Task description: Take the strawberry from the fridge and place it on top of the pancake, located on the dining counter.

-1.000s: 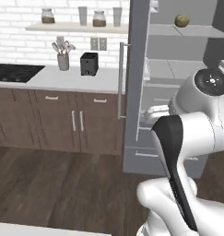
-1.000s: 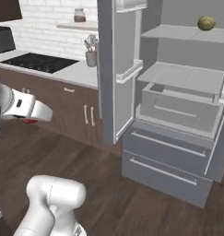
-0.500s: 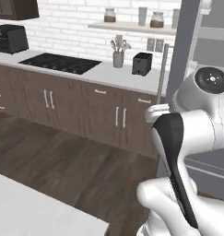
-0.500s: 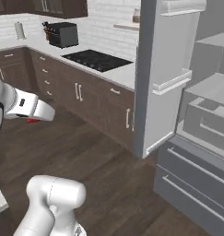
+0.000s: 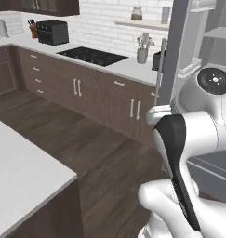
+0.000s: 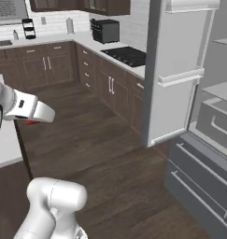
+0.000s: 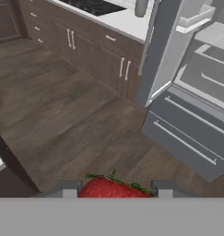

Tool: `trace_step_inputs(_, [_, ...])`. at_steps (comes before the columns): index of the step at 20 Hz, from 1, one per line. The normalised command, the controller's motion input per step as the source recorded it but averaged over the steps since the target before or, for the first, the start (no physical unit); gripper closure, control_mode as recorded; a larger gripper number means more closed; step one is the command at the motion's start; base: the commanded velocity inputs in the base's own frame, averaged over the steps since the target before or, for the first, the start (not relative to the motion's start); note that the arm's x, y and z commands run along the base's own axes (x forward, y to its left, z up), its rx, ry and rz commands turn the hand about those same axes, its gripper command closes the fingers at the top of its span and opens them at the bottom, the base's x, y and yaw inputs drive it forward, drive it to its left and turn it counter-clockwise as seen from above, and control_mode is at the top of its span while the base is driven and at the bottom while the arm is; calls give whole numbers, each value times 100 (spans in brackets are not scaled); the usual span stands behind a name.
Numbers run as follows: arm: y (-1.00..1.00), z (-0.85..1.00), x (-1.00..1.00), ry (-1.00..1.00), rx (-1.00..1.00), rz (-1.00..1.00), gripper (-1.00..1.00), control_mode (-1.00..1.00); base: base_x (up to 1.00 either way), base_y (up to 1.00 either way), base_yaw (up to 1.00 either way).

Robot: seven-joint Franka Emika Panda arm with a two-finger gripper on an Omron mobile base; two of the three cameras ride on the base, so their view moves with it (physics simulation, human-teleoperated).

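1. My gripper (image 7: pixel 114 190) is partly closed, its two dark tips set on either side of the strawberry (image 7: pixel 112 189), which sits between them with its green leaves up; I judge the berry held

2. From the right base view, a sliver of red shows under my white forearm, well away from the fridge (image 6: pixel 189 93) and close to the counter edge; I take this to be the same strawberry (image 6: pixel 31 122)

3. The fridge stands open, its door (image 6: pixel 173 70) swung out toward the floor (image 6: pixel 101 154) and its two drawers (image 7: pixel 187 138) below the shelves; the berry is clear of it

4. The dining counter (image 5: pixel 21 172) lies across the floor from the fridge, its white corner nearest me in the left base view; the pancake cannot be seen, so its place on the counter is unknown to me

5. Stage, as I judge it: carrying the berry from the fridge toward the counter, placing not yet done

6. Risk: the berry is small and round, so a jolt while the base turns could roll it out from between the tips onto the floor

7. Risk: squeezing harder to guard against that could bruise or squash soft fruit

8. Risk: my arm rides low beside the counter corner, so a tight turn away from the fridge could knock the forearm against the edge

9. Risk: with the pancake unseen, releasing early would leave the berry on bare counter, where it may roll
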Motion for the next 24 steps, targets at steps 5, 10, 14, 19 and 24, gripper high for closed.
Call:
trace_step_inputs(5, [0, 0, 0, 0, 0, 0, 100, 100, -76, 15, 51])
trace_step_inputs(10, [0, 0, 0, 0, 0, 0, 100, 100, -63, 79, 45])
trace_step_inputs(14, [0, 0, 0, 0, 0, 0, 100, 100, -50, 100, 37])
trace_step_inputs(19, [0, 0, 0, 0, 0, 0, 100, 100, -39, 100, 32])
trace_step_inputs(24, [0, 0, 0, 0, 0, 0, 100, 100, -34, 100, 31])
